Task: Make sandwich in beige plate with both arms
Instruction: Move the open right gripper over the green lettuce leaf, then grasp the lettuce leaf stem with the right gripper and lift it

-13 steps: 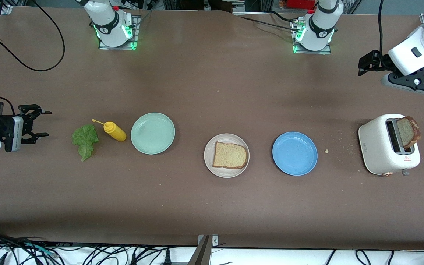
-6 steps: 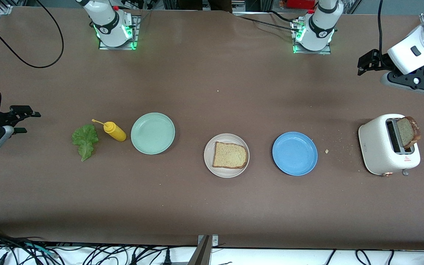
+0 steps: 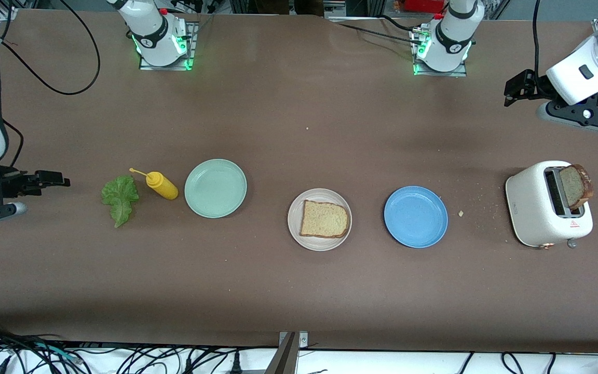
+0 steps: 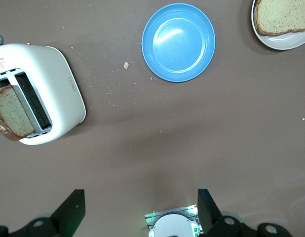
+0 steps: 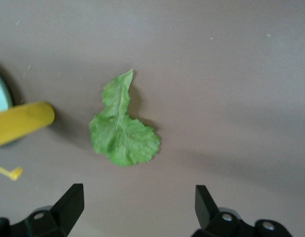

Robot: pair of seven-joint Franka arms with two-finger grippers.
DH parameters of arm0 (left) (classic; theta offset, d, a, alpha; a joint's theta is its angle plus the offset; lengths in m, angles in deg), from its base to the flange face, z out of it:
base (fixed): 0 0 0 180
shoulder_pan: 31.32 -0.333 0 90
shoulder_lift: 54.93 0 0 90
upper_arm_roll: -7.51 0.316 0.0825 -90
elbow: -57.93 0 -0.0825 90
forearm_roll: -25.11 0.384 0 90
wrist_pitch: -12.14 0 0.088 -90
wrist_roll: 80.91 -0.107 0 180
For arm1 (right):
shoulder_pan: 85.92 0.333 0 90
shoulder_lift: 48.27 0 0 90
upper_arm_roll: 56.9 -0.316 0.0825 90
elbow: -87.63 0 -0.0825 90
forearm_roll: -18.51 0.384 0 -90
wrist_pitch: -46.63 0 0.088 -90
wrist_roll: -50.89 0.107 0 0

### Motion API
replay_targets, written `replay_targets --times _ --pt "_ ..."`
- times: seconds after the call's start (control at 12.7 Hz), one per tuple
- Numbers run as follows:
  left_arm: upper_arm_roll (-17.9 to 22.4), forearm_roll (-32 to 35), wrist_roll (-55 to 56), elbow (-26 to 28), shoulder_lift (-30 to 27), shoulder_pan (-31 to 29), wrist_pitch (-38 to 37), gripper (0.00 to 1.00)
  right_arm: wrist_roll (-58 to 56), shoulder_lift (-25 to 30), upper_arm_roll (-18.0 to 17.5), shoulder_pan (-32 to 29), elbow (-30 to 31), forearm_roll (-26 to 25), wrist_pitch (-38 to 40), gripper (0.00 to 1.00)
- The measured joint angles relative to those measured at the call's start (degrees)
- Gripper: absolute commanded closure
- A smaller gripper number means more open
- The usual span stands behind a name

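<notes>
The beige plate (image 3: 320, 245) sits mid-table with one brown bread slice (image 3: 324, 219) lying on it; the plate's edge (image 4: 285, 44) and the slice (image 4: 281, 15) also show in the left wrist view. A second slice (image 3: 575, 186) (image 4: 13, 111) stands in the toaster. The green lettuce leaf (image 3: 120, 197) (image 5: 122, 131) lies flat toward the right arm's end of the table. My right gripper (image 3: 63, 182) (image 5: 138, 195) hangs open and empty over bare table beside the lettuce. My left gripper (image 3: 514, 89) (image 4: 141, 197) is open and empty, up over the table near the toaster.
A white toaster (image 3: 535, 208) (image 4: 54, 84) stands at the left arm's end, with crumbs around it. A blue plate (image 3: 416, 216) (image 4: 178, 42) lies between it and the beige plate. A mint-green plate (image 3: 215, 188) and a yellow mustard bottle (image 3: 161, 185) (image 5: 19, 123) lie beside the lettuce.
The right gripper has turned at the wrist, pulled back toward the table's end, then come back toward the lettuce. The left gripper has barely shifted. Nothing on the table moved.
</notes>
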Motion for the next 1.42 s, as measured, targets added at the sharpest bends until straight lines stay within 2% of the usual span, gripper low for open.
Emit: replay_targets --times 0.32,0.63,1.1,1.42 --pt "0.0 0.0 0.0 0.0 0.0 0.0 0.0 0.00 19.2 0.4 -4.0 0.1 4.5 -1.2 -8.3 0.00" --pt "0.0 0.0 0.0 0.0 0.0 0.0 0.0 0.00 34.7 0.7 -8.7 0.5 10.3 -6.6 -16.6 0.00" --pt "0.0 0.0 0.0 0.0 0.0 0.0 -0.1 0.00 39.8 -0.3 -10.7 0.6 17.6 -6.8 -23.0 0.00" --pt "0.0 0.0 0.0 0.0 0.0 0.0 -0.1 0.00 40.1 -2.1 -11.0 0.6 19.0 -6.8 -25.3 0.01"
